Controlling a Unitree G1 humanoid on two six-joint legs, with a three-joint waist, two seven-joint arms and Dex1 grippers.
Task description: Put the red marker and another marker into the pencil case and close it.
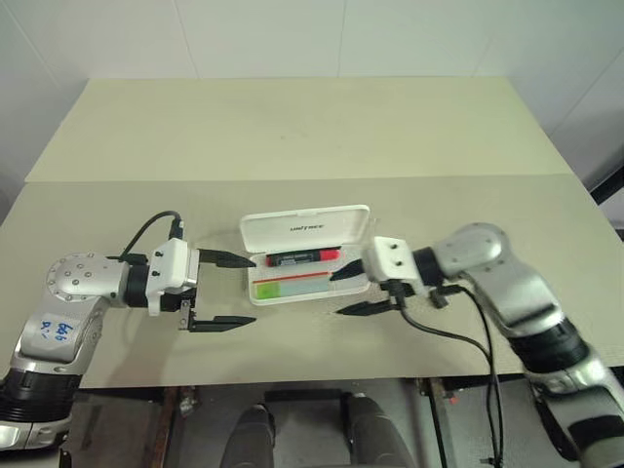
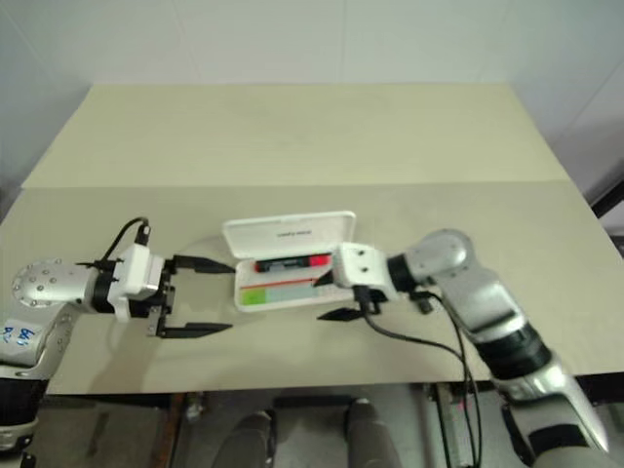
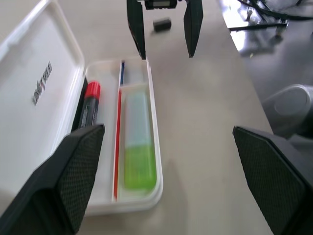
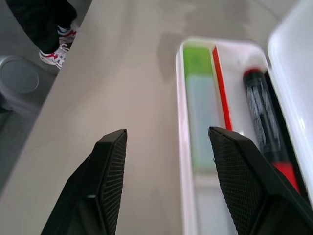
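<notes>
Both arms reach inward over the counter, their grippers facing each other.
The left gripper (image 1: 222, 290) points right, its two black fingers (image 1: 226, 259) spread wide and holding nothing. The right gripper (image 1: 357, 291) points left and slightly downward, its fingers parted less widely and also holding nothing; a black cable trails from its wrist.

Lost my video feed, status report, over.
Left gripper open, empty, left of the pencil case. Right gripper open, empty, at its right end. Red marker and black marker both in tray, lid open. Right gripper finger blocking the lid.
</notes>
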